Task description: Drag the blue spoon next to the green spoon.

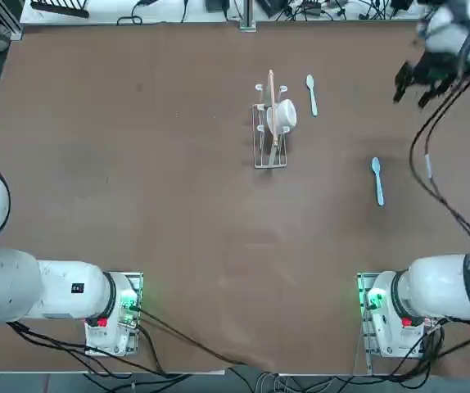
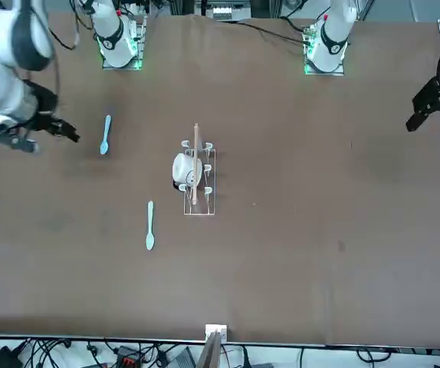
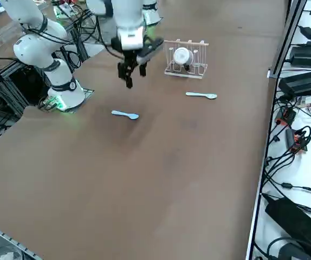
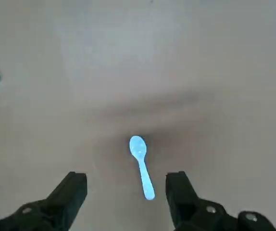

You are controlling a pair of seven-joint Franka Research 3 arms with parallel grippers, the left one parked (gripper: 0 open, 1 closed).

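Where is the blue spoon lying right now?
In the top view the blue spoon lies flat on the table's right half, apart from the green spoon and the wire rack. The open right gripper hovers above it.

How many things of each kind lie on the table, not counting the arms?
Spoons: 2, the blue spoon and the green spoon
Racks: 1, a wire rack
Cups: 1, a white cup in the rack
Total: 4
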